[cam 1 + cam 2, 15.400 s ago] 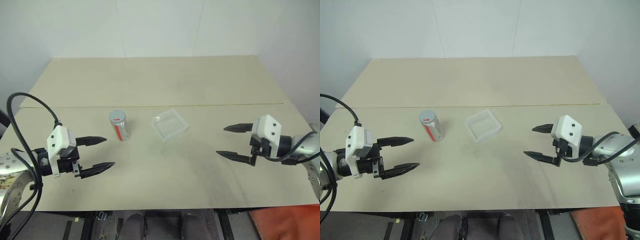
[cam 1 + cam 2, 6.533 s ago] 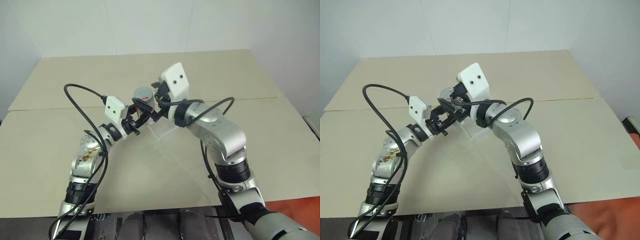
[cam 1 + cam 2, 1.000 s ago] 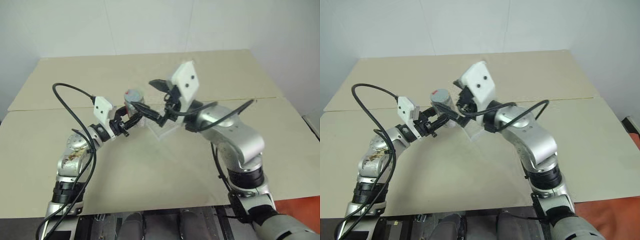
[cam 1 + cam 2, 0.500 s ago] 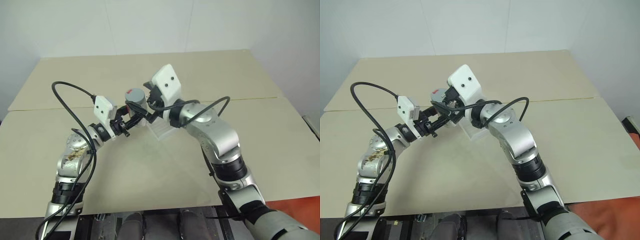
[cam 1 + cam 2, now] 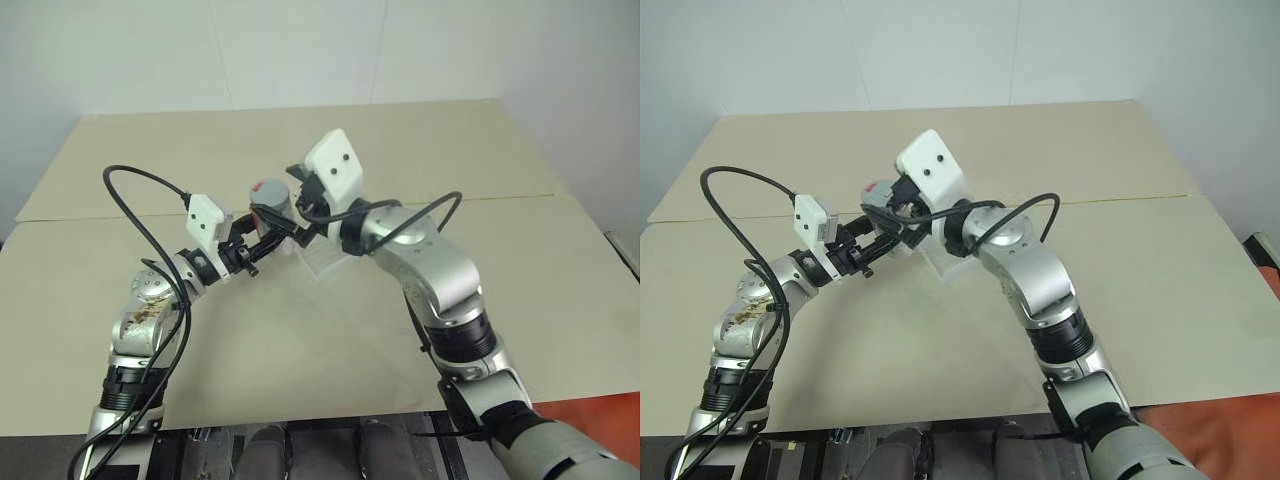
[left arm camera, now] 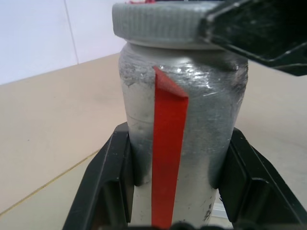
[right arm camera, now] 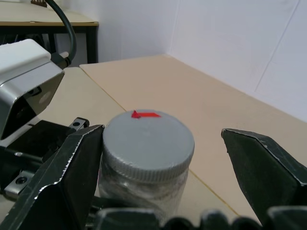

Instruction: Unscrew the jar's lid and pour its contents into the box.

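The jar (image 6: 177, 120), silvery with a red stripe, is held upright above the table, and my left gripper (image 6: 178, 136) is shut on its body. Its grey lid (image 7: 148, 141), with a red mark on top, is screwed on. My right gripper (image 7: 162, 133) is open around the lid: one finger (image 7: 79, 163) rests against the lid's side, the other (image 7: 261, 165) stands well apart. The clear box (image 5: 322, 264) lies on the table just to the right of and below the jar, partly hidden by my right arm. The contents are hidden.
The beige table (image 5: 300, 350) has a seam (image 5: 520, 197) running across it behind the arms. A black cable (image 5: 130, 180) loops up from my left arm. A white wall (image 5: 300, 50) stands behind the table's far edge.
My right gripper has swung in toward the jar and now straddles the lid; over the last half second it has hardly moved. The left gripper keeps the jar in place.
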### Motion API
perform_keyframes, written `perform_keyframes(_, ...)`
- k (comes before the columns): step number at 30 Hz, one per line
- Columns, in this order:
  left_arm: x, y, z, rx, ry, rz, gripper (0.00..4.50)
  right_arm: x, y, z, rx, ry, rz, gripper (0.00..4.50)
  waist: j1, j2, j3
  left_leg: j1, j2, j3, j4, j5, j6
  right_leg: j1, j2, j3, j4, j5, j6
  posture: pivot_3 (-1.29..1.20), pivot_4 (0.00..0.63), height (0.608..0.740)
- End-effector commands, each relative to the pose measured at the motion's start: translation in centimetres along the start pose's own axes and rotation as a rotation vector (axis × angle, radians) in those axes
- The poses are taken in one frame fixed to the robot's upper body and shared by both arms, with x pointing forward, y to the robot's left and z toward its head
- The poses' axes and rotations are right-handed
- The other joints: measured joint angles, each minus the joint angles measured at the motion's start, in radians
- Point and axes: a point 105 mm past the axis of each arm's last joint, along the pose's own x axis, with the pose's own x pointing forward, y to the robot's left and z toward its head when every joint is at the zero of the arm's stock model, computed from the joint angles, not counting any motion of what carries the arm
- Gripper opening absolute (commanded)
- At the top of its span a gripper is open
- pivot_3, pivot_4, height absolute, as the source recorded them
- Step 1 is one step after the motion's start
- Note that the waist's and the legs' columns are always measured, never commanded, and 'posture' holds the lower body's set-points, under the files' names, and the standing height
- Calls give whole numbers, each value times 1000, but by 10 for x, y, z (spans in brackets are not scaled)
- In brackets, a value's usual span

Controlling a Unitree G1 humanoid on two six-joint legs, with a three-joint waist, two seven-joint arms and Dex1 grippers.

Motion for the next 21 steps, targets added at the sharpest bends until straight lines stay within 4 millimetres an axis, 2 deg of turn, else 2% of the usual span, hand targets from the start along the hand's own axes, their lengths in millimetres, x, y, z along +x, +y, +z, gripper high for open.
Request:
perform_keyframes(1,-2,0,13,34,-30,-11,1957,-8,-2,17,-25,-68,-7,4460,0,0,0,0,0,0,0,0,0,0,0,0,0,0,0,0,150,740)
perform_keyframes(21,-4,0,13,33,-27,-18,1957,-23,-7,12,-30,-52,2,4460,1,0,0,0,0,0,0,0,1,0,0,0,0,0,0,0,150,740)
